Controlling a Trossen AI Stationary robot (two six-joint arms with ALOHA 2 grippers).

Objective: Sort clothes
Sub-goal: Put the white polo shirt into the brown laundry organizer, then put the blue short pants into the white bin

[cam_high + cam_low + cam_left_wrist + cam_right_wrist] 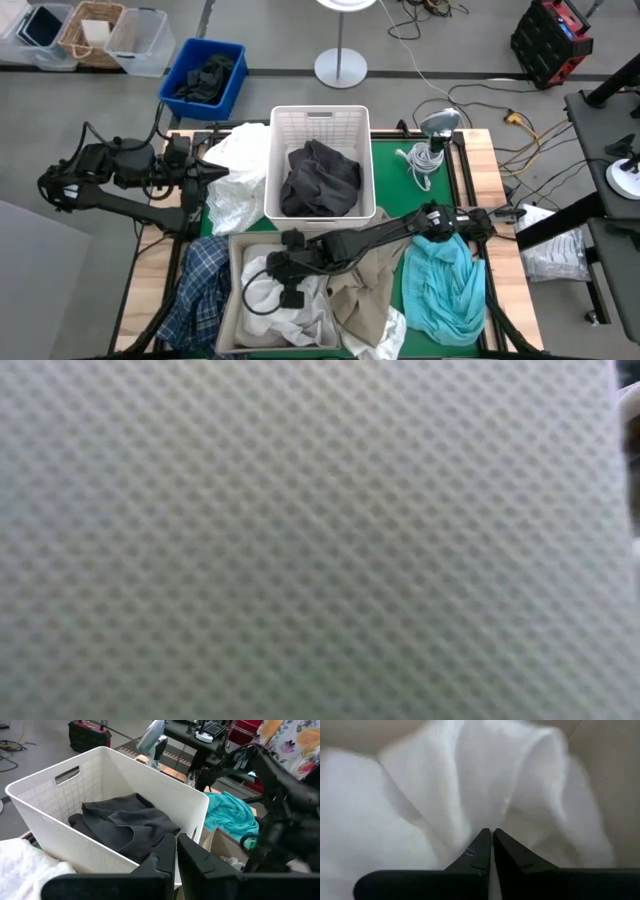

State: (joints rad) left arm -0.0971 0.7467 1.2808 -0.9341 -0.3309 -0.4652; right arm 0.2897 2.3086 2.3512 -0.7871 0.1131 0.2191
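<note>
My right gripper [280, 292] reaches into the beige bin [233, 300] at the table's near side and is shut on a white garment [470, 785] there. My left gripper [222, 172] is shut and empty at the table's left, beside a white heap [238, 175]; in its wrist view [176, 845] it points at the white basket [110, 757]. A dark grey garment [320, 178] lies in that basket. A teal garment [445, 285] lies at the near right. A beige one [365, 300] hangs over the bin's right wall. A plaid shirt [200, 285] lies at the near left. My right gripper pinches a fold of the white garment [492, 822] between its two fingertips, pointing down into the bin from above. Pleats of cloth run out from the tips. The rest of the garment lies in the bin; one layer or several, I cannot tell.
A blue bin [230, 55] with dark green cloth stands on the floor beyond the table's far left. A grey lamp and white cable [428, 150] lie at the far right. The low view is filled by a dotted white surface [320, 540] close to the lens.
</note>
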